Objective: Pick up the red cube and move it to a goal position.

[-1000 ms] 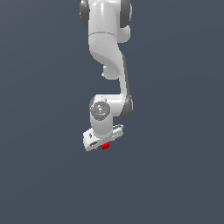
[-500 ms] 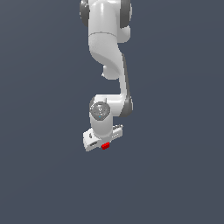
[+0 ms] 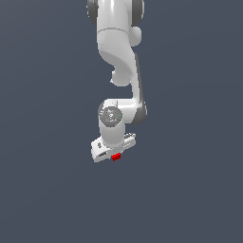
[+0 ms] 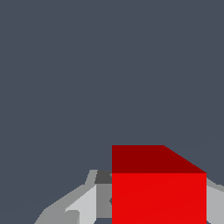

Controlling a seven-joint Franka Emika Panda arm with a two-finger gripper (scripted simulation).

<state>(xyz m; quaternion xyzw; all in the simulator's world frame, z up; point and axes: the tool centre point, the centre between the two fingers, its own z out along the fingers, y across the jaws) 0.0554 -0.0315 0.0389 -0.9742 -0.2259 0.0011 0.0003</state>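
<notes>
You have the red cube (image 3: 116, 157) sitting right at the tip of the gripper (image 3: 113, 151), just below the white hand in the exterior view. In the wrist view the cube (image 4: 158, 192) fills the space between the grey fingers (image 4: 83, 203), with one finger on each side of it, so the hand looks closed on the cube, though the actual contact is hidden. No floor edge or shadow shows, so you cannot tell whether the cube is lifted or resting on the surface. You seem to be in the carrying step, with the grasp done. No goal marker is visible in either view, so your next move calls for a steady carry without loosening the grip.
</notes>
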